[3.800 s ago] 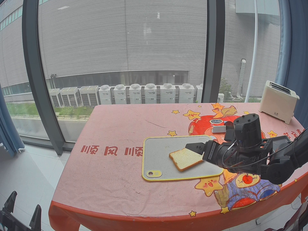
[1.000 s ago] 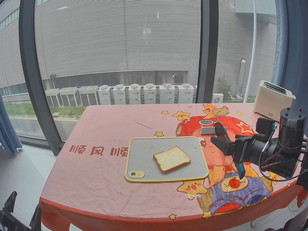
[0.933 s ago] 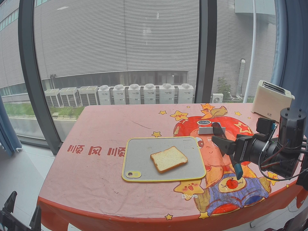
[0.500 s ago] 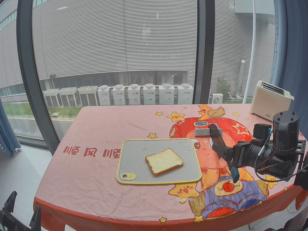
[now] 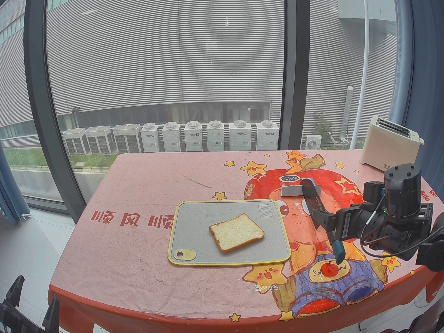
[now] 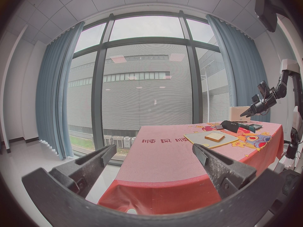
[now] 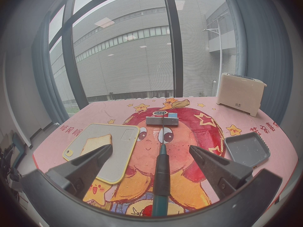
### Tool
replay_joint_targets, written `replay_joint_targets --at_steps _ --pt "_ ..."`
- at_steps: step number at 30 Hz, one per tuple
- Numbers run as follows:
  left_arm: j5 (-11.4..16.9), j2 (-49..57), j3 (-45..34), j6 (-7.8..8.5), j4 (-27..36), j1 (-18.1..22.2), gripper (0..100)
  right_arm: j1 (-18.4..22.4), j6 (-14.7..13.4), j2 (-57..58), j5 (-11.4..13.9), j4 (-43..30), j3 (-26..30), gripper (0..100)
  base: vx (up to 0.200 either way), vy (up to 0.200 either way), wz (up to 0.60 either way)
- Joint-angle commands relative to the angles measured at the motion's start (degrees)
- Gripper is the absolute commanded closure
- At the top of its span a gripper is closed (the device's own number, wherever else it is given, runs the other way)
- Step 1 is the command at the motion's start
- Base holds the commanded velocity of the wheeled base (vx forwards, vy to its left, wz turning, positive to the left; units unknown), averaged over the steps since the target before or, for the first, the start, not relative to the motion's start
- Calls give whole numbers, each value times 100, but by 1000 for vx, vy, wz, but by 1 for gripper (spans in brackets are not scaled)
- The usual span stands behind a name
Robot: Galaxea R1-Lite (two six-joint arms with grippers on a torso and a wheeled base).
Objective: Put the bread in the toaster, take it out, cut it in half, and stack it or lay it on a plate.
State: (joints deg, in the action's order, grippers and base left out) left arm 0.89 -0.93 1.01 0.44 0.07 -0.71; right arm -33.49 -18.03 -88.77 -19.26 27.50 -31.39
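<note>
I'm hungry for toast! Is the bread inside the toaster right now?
No, the bread lies flat on the board, well away from the toaster.

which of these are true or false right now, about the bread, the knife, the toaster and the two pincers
1. The bread lies uncut on the cutting board. True.
2. The right pincer is shut on the knife. False: it is open above the knife, which lies on the table.
3. A slice sticks up out of the toaster. False: the one slice in view is on the board.
4. The left pincer is open, away from the table. True.
</note>
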Motion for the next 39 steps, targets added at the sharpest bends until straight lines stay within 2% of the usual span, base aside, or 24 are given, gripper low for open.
replay_joint_targets --at_steps 1,17,20,21,23,39 --pt "-1 93 -92 0 1 0 0 9 -25 -228 -16 27 -7 0 0 0 0" --pt "-1 93 -92 0 1 0 0 9 -87 -422 -25 -8 1 0 0 0 0" --pt "-1 93 -92 0 1 0 0 9 -122 -474 -113 18 1 0 0 0 0" --pt "-1 93 -92 0 1 0 0 9 -201 -545 -227 36 -7 0 0 0 0" --pt "-1 93 -92 0 1 0 0 0 -262 -597 -245 27 -25 0 0 0 0" --pt "-1 93 -92 0 1 0 0 9 -298 -967 -210 62 1 0 0 0 0"
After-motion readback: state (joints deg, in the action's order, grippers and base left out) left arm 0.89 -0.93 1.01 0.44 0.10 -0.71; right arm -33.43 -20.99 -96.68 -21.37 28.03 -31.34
